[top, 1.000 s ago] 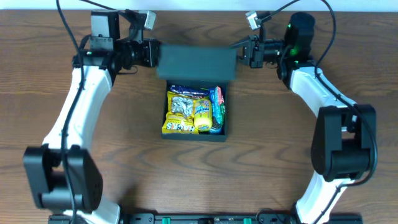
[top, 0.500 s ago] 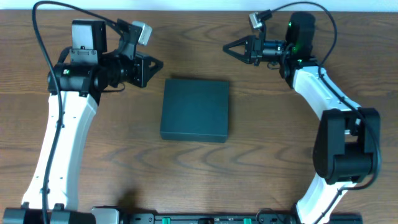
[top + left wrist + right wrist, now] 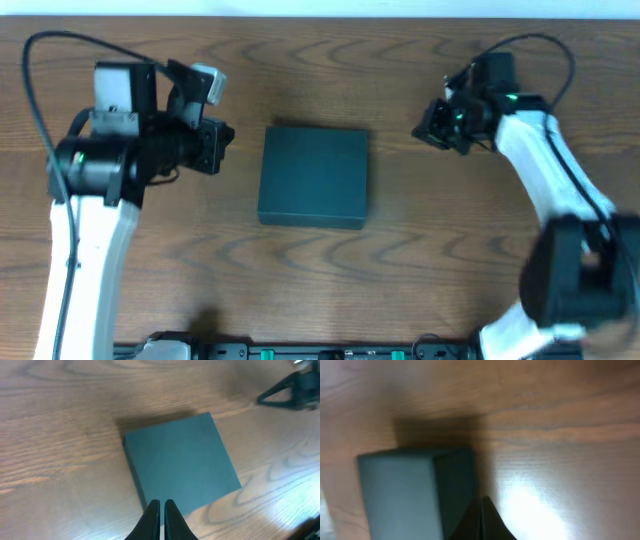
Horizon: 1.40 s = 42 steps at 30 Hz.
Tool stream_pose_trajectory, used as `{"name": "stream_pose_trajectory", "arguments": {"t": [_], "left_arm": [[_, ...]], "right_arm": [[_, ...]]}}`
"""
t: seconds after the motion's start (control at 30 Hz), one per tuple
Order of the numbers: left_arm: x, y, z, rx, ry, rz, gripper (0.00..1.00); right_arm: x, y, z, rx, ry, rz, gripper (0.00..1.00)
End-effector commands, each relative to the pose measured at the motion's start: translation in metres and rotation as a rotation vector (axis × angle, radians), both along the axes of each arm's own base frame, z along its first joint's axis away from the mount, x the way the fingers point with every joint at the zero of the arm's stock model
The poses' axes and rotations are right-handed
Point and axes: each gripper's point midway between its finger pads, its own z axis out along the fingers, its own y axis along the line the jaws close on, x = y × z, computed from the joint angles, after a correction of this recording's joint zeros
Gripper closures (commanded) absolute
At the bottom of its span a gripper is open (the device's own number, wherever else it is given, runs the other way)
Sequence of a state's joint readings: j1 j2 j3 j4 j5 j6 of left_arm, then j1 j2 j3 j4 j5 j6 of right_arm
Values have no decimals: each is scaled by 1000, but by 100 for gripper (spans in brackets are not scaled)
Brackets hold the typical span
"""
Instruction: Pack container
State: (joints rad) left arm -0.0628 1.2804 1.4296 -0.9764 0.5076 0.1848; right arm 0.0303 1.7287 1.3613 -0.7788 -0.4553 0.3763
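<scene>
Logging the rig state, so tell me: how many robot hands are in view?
2. The left hand is beside the closed container's left edge, apart from it; the right hand is off its far right corner, also apart. Neither holds anything.

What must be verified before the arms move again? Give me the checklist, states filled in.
1. Container lid down flat: ok.
2. Lid latched: cannot tell.
3. Left gripper shut, empty, apart from the container: ok.
4. Right gripper shut, empty, apart from the container: ok.
5. No loose packets on the visible table: ok.
</scene>
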Motion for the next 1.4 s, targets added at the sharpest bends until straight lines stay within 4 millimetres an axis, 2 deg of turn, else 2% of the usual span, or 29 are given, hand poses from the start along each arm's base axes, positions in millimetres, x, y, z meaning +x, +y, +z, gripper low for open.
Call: {"name": "stream_pose_trajectory", "arguments": {"t": [0.0,0.07,0.13,0.23,0.3,0.43,0.5,0.57,0.67,0.7,0.73,0.77,0.9,1.37], "left_arm": [[-18,4,4,26,-49,1,94],[-31,5,1,17,-65,10,94],[-44,6,-7,13,-76,14,94],[-62,5,-24,2,-89,7,94],[-75,4,-44,-8,-81,5,94],[-90,-4,-81,-66,-54,-20,94],[-92,-5,-111,-92,-24,-2,94],[-92,-6,-131,-111,2,23,94],[-90,-6,-147,-118,8,32,94],[-90,-5,-151,-116,8,33,80],[-91,-5,-154,-113,14,34,10],[-91,-4,-155,-108,16,39,5],[-91,-4,-156,-108,21,39,5],[-92,-4,-156,-107,24,39,5]], "right_arm": [[-22,-1,65,-113,-231,144,99],[-45,4,90,-124,-310,175,99],[-70,6,105,-125,-379,185,98],[-109,9,105,-122,-460,199,98],[-138,10,86,-120,-496,207,98],[-179,6,42,-91,-494,171,98],[-199,4,14,-69,-481,140,99],[-207,3,2,-46,-469,107,98],[-212,2,-8,-24,-460,75,98],[-213,2,-11,-23,-457,75,69],[-214,2,-14,-24,-449,76,18],[-214,2,-18,-24,-440,76,1],[-217,2,-26,-27,-418,77,1],[-217,2,-26,-27,-417,77,1]]}}
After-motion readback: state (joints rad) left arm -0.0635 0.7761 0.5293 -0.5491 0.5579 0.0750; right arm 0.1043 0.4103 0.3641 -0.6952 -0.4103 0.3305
